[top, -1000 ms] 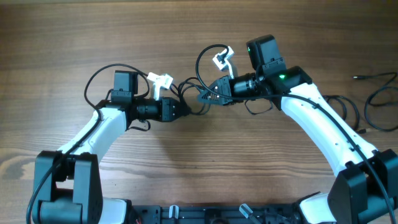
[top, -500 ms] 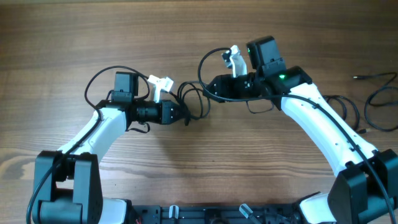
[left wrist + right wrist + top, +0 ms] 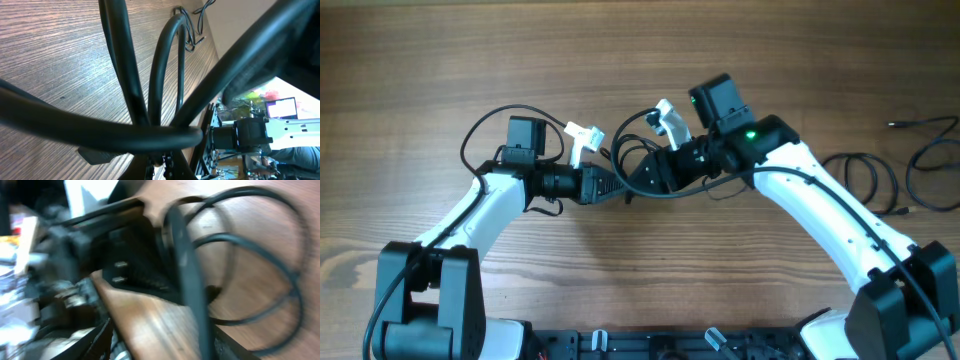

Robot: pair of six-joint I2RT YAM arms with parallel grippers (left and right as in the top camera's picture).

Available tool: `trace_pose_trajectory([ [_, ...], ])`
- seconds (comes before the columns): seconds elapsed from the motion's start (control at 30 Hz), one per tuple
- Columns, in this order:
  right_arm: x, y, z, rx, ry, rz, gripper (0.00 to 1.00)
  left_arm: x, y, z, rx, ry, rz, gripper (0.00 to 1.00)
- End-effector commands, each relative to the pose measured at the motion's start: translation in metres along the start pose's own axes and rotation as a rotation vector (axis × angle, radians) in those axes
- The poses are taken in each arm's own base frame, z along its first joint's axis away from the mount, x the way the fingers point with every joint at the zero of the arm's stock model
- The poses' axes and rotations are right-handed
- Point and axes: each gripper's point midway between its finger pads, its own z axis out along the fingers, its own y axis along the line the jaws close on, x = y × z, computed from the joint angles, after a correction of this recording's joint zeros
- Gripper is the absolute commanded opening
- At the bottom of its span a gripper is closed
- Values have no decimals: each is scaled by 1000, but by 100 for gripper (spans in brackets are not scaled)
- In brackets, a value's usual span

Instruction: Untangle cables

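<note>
The cables [image 3: 620, 150] are thin black cords looped in a small tangle between the two arms at mid-table. My left gripper [image 3: 623, 190] is shut on the tangle. In the left wrist view several strands [image 3: 160, 132] cross right at its jaws [image 3: 162, 167]. My right gripper [image 3: 638, 180] faces it from the right, tips almost touching the left one. It is open, fingers [image 3: 102, 332] spread wide, and one blurred strand [image 3: 187, 275] runs between them without being pinched. The left gripper's dark finger [image 3: 135, 262] fills the view just ahead.
More black cords lie loose at the table's right: a coil [image 3: 865, 175], a larger loop [image 3: 930, 170] and a short lead [image 3: 920, 124]. Both white arms [image 3: 480, 205] [image 3: 830, 205] reach in from the near edge. The wood table [image 3: 640, 50] lies bare behind them.
The right gripper opened, letting its strand go, then swung down and left to meet the left gripper. The left gripper closed fully on the tangle and barely moved.
</note>
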Motion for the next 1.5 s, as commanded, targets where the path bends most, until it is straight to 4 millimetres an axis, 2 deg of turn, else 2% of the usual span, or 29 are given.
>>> trace_pose_trajectory([
  [0.0,-37,7,-55,204,-188,-74,61,-5,-11,-2,36,-11,38,4],
  [0.07,-42,26,-73,212,-235,-122,62,-6,-11,-2,36,-13,20,4],
  [0.1,-36,43,-77,200,-236,-176,63,-6,-14,-2,53,-14,20,4],
  [0.13,-29,49,-73,193,-211,-187,62,-6,-18,-2,80,-14,21,4],
  [0.17,-16,55,-59,178,-155,-193,61,-6,-21,-2,96,-14,21,4],
  [0.27,0,60,-33,190,-68,-212,61,-6,-22,-2,105,-15,31,4],
  [0.33,3,56,-11,234,-29,-237,61,-6,-33,-4,163,-18,66,4],
  [0.4,3,44,2,310,-13,-248,60,-6,-35,-4,178,-19,77,4],
  [0.47,-5,23,11,405,-23,-249,60,-6,-37,-5,190,-20,81,4],
  [0.53,-12,11,15,462,-41,-252,59,-6,-37,-5,192,-19,79,4],
  [0.6,-19,8,20,466,-52,-284,56,-6,-37,-5,192,-19,78,4],
  [0.67,-24,2,20,482,-68,-275,50,-6,-37,-5,192,-19,78,4],
  [0.73,-29,-1,18,486,-83,-270,35,-6,-37,-5,192,-19,78,4],
  [0.87,-31,-2,17,469,-89,-260,31,-6,-37,-5,193,-19,78,4],
  [0.97,-23,10,25,383,-60,-257,31,-6,-39,-5,200,-19,78,4],
  [1.07,-16,8,25,384,-32,-247,29,-6,-42,-6,222,-21,78,4],
  [1.27,-18,3,23,417,-42,-247,16,-6,-46,-6,241,-22,78,4],
  [1.3,-18,3,23,417,-41,-247,7,-6,-46,-7,245,-22,78,4],
  [1.33,-18,3,23,418,-40,-249,4,-6,-46,-7,245,-21,78,4],
  [1.47,-32,-14,8,524,-94,-243,4,-6,-44,-6,232,-22,78,4],
])
